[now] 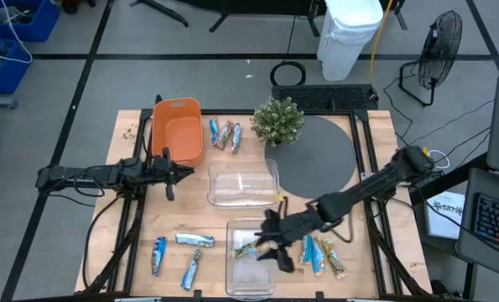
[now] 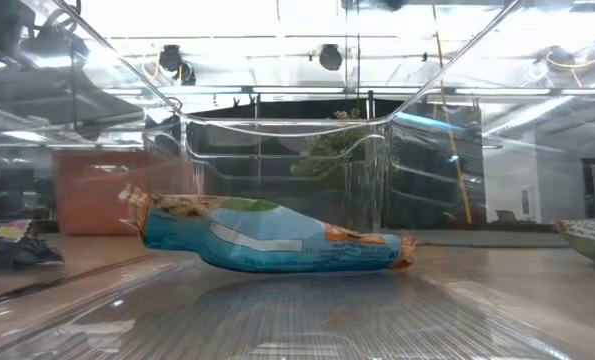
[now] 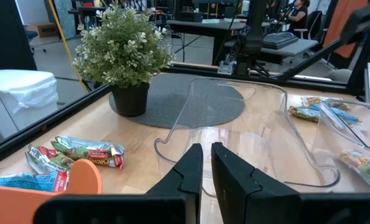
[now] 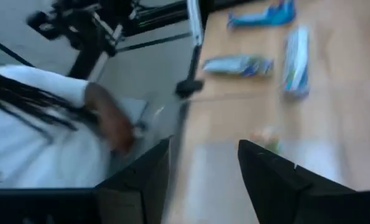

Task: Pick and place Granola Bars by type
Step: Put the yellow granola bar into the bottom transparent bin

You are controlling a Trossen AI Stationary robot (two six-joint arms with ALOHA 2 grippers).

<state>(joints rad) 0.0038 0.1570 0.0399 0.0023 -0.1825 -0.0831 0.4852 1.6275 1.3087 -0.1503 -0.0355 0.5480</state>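
At the near edge of the table (image 1: 132, 252), the right gripper (image 1: 276, 249) hangs over the near clear bin (image 1: 251, 283) with fingers spread and empty. One blue bar (image 2: 272, 237) lies inside, probably just released. More granola bars (image 1: 178, 254) lie toward the near left corner. They look light, soft and slippery; grip across the middle. The left gripper (image 1: 170, 174), nearly closed, waits beside the orange bin (image 1: 177, 130).
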